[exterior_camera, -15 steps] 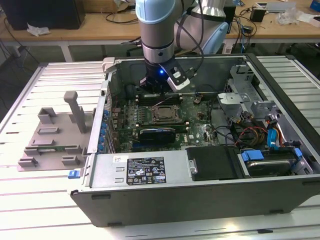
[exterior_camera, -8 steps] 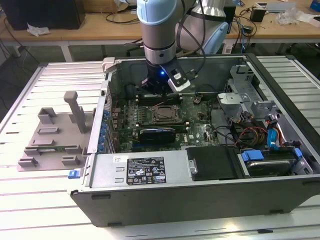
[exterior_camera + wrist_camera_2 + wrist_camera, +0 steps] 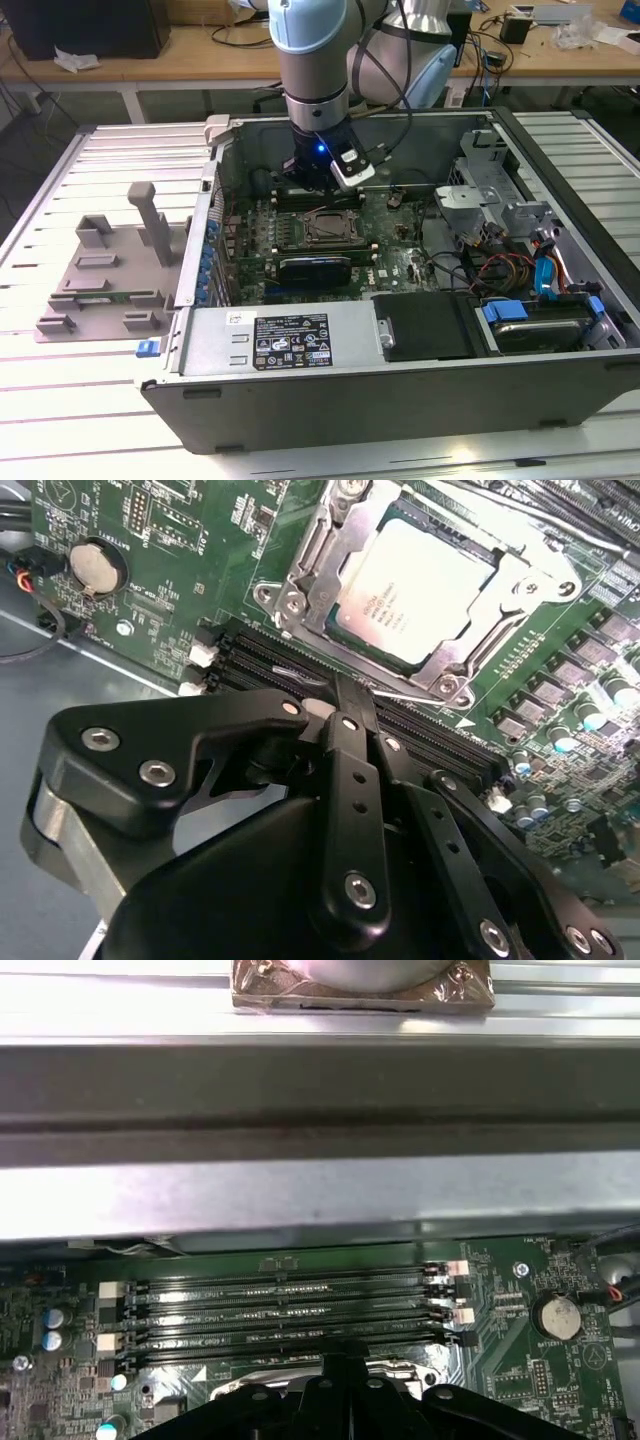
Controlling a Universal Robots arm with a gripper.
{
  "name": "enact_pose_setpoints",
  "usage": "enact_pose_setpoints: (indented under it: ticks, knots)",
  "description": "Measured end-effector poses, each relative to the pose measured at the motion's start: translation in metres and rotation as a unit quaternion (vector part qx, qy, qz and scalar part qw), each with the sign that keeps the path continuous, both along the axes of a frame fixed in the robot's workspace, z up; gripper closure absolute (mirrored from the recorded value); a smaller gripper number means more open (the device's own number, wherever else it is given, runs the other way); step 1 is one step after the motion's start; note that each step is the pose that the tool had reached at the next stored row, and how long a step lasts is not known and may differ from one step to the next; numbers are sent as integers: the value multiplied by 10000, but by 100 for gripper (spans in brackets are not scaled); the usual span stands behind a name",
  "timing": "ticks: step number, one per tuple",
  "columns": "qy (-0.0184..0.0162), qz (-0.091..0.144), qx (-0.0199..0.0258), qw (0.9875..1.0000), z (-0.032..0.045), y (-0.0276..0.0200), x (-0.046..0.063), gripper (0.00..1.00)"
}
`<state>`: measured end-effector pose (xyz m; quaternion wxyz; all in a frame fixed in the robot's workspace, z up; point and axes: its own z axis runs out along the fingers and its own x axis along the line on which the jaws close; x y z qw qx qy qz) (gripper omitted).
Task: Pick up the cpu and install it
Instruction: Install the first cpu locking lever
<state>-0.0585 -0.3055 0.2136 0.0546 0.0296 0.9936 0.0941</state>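
The cpu point(image 3: 420, 585) lies in the socket point(image 3: 300, 572) inside the case point(image 3: 400, 400).

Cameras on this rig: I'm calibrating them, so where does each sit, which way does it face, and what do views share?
Exterior view: off the arm, looking down into the open computer case; the arm reaches inside.
Second wrist view: on the wrist, looking past the gripper at the cpu seated in its socket.
First wrist view: on the wrist, looking past the gripper across the memory slots to the case wall.
Shared: both wrist views show gripper, memory slots and coin battery.
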Motion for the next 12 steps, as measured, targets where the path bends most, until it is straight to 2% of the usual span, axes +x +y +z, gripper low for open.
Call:
enact_pose_setpoints:
  ticks: [3, 5, 7, 8, 10, 12]
  knots:
    - [-21, -23, -20, 10000, -13, 8, -9, 89]
    - [-39, -32, -64, 10000, -29, 8, -9, 89]
    - [-57, -36, -87, 9999, -39, 8, -9, 89]
    - [-91, -37, -109, 9999, -50, 8, -9, 89]
    - [-168, -37, -116, 9998, -61, 8, -9, 89]
    - [-182, -40, -115, 9998, -63, 13, -9, 89]
